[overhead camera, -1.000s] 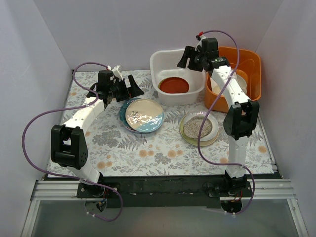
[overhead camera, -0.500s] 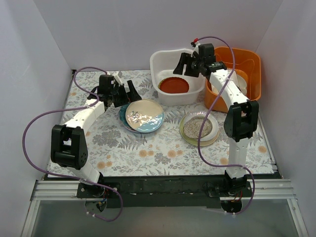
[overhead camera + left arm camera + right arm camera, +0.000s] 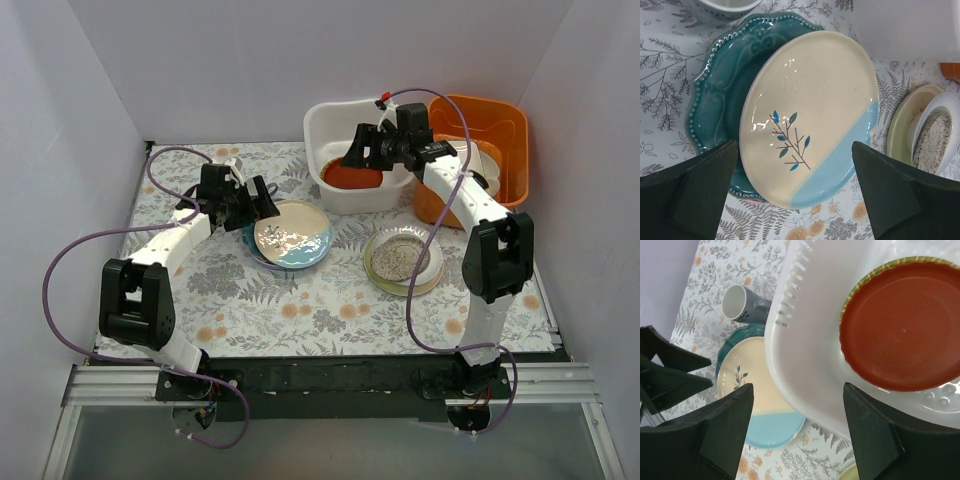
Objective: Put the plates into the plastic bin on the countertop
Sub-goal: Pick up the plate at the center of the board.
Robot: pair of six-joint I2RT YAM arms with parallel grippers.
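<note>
Cream-blue plate (image 3: 810, 100) is laid flat on teal plate (image 3: 720, 100), blue side near-right; left gripper (image 3: 794, 146) and right gripper (image 3: 797, 387) are spread wide, empty.

White plastic bin (image 3: 370, 200) at the far side of the fern-printed surface (image 3: 300, 300), holding a red plate (image 3: 902, 327) flat on a yellow-edged plate (image 3: 856, 286). Nearer, cream-and-blue plate (image 3: 807, 135) stacked on scalloped teal plate (image 3: 720, 100). Just beside, speckled plate (image 3: 939, 142) nested over a cream-green plate (image 3: 900, 127).
</note>
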